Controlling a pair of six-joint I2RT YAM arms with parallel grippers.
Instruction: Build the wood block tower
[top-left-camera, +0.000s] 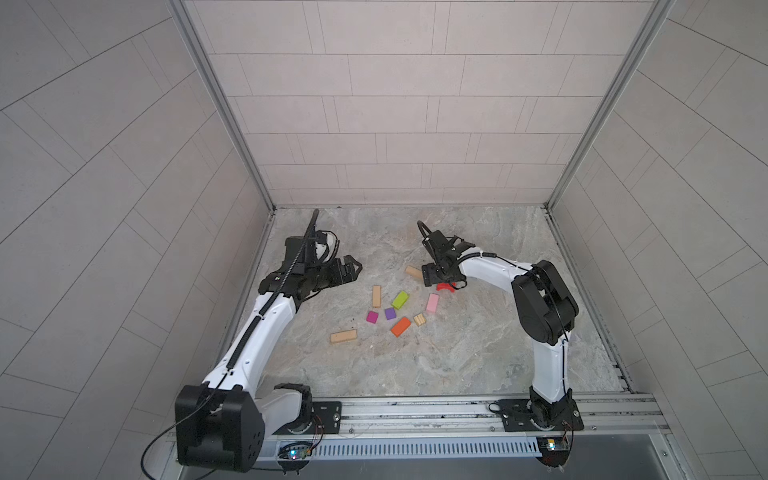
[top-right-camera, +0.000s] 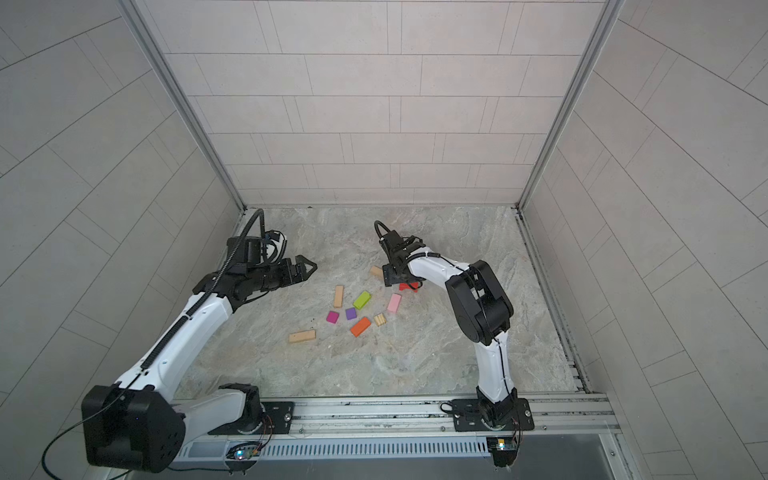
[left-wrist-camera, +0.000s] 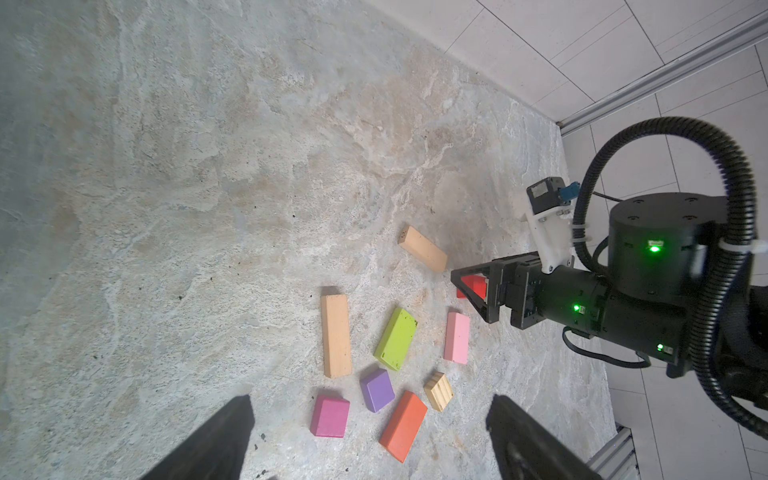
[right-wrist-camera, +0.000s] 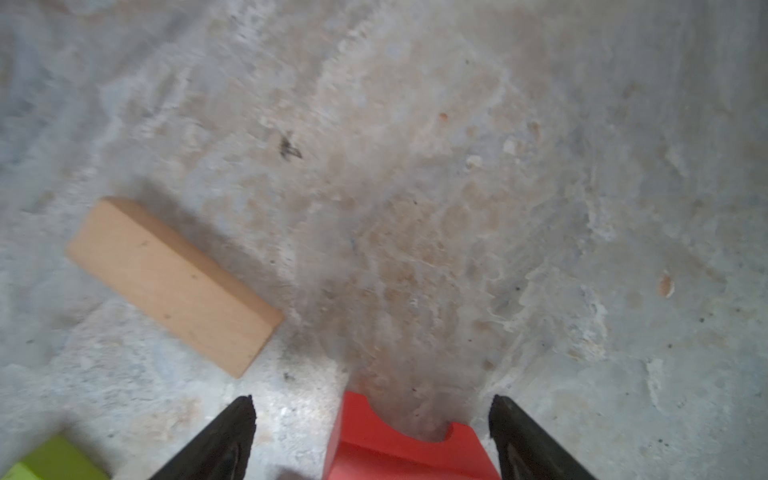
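The wood blocks (top-left-camera: 390, 313) lie loose on the bench (top-left-camera: 457, 353) in one scattered group between the two arms. No tower exists yet: no block rests on another.

**Layout, both top views**
- Three tan bars: one at the far edge of the group (top-left-camera: 413, 272), one at its left (top-left-camera: 376, 296), one apart at the near left (top-left-camera: 343, 336).
- Green block (top-left-camera: 400, 300), pink block (top-left-camera: 432, 303) and orange block (top-left-camera: 400, 326), all lying flat.
- Magenta cube (top-left-camera: 372, 317), purple cube (top-left-camera: 390, 313) and ridged tan piece (top-left-camera: 419, 319).
- Red arch (right-wrist-camera: 399, 449), under the right hand.

**Hands**
- Right hand (right-wrist-camera: 372, 399): jaws spread, straddling the red arch. A clear gap shows on one side, so nothing is gripped.
- Left hand (top-left-camera: 354, 268): jaws wide apart and empty, well left of the group.

**Handling (assessment)**
- The blocks appear solid, rigid and light, so firm closure should not deform them.
- Painted faces may be smooth. Grip across two flat, parallel long sides near mid-length.
- Grip the arch on its flat side faces, never across the curved cut-out.
- Grip the ridged piece on its plain faces.
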